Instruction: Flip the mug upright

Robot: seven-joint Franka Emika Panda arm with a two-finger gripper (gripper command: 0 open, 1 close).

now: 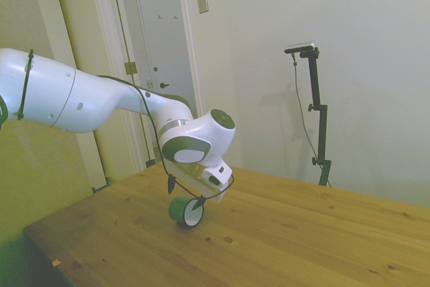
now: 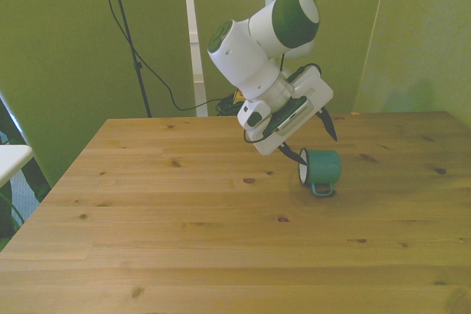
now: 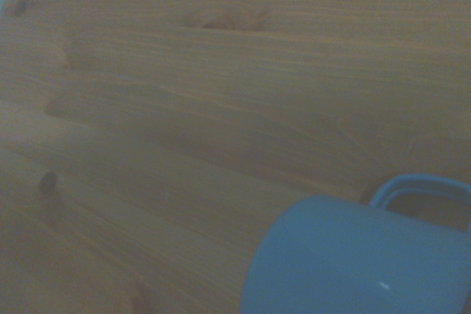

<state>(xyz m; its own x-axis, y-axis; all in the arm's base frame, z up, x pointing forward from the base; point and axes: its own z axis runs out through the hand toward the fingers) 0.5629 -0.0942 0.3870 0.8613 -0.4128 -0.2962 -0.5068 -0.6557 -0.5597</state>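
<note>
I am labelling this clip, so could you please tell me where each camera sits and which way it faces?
Side view: off one side of the table, looking across; arm enters from the left, open gripper over the mug.
Front view: across the table, facing the arm.
Wrist view: close above the wood; no robot parts show.
All three share the mug, lying on its side.

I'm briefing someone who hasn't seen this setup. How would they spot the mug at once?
On the wooden table, look below the white arm's gripper, toward the front view's right. The mug lies on its side there: small, teal, white inside, loop handle toward the camera, the only object on the tabletop.
</note>
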